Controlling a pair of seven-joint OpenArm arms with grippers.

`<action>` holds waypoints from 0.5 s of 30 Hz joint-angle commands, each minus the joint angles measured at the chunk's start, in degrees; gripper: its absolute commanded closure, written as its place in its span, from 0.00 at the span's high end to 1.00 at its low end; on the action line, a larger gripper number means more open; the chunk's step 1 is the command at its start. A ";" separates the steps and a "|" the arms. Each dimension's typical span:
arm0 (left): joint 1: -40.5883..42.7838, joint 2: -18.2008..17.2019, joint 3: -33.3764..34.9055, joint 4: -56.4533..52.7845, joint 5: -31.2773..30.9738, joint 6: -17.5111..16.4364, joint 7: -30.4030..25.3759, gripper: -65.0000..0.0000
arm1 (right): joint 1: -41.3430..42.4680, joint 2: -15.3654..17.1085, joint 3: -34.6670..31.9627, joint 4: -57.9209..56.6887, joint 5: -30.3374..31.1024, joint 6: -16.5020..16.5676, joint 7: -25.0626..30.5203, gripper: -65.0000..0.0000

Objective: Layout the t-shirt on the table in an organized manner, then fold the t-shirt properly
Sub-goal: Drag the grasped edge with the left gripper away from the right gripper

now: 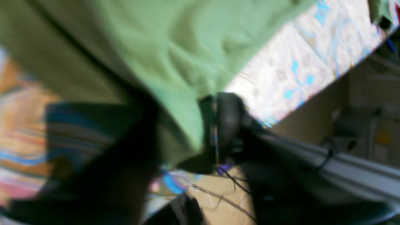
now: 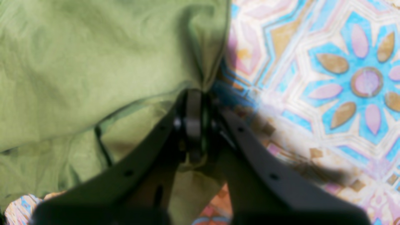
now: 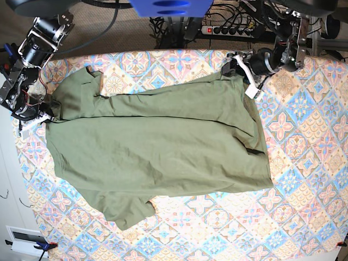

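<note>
Right now I see the table (image 3: 304, 179), dressed in its pink, blue, cream and orange tile-patterned cloth, filling nearly the whole base view. Spread across it lies the t-shirt (image 3: 157, 152), olive green, mostly flat, with a doubled band along its far side and one sleeve poking out toward the near edge. My right gripper (image 2: 194, 93) sits at the shirt's edge on the base view's left, its black jaws pressed together on a gathered pinch of green fabric, the cloth puckering into the tips. My left gripper (image 1: 215, 125) is at the far corner on the base view's right; its wrist view is badly blurred, green cloth draping against the dark fingers, and I cannot tell whether the jaws are clamped or parted.
</note>
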 commanded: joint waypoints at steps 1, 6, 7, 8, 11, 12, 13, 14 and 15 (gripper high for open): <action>0.05 -0.60 0.08 1.85 -0.88 -0.56 -0.49 0.06 | 1.05 1.48 0.21 1.14 0.55 0.13 0.69 0.03; 0.75 -0.77 1.66 7.03 -1.84 -1.35 -0.41 0.00 | 1.05 1.48 0.21 1.23 0.73 0.13 0.69 0.03; 1.37 -1.83 1.66 8.27 -3.07 -2.67 -0.41 0.00 | 1.05 1.48 0.21 1.23 0.73 0.13 0.69 0.03; 1.81 -3.06 1.75 9.41 -4.92 -4.52 -0.41 0.00 | 1.05 1.48 0.21 1.23 0.73 0.13 0.69 0.03; 1.90 -5.70 1.58 10.20 -10.99 -7.51 2.67 0.00 | 1.05 1.48 0.21 1.23 0.73 0.13 0.69 0.03; 1.98 -6.58 1.58 10.20 -12.13 -7.68 3.20 0.00 | 1.05 1.48 0.21 1.23 0.73 0.13 0.69 0.03; 2.07 -7.54 1.58 10.20 -13.01 -7.68 3.46 0.00 | 1.05 1.48 0.21 1.23 0.73 0.13 0.69 0.03; 2.16 -8.16 1.84 10.20 -13.18 -7.68 3.81 0.00 | 1.05 1.48 0.21 1.23 0.73 0.13 0.69 0.03; 2.16 -8.69 2.02 10.20 -13.10 -7.68 3.81 0.00 | 1.05 1.48 0.21 1.23 0.73 0.13 0.77 0.03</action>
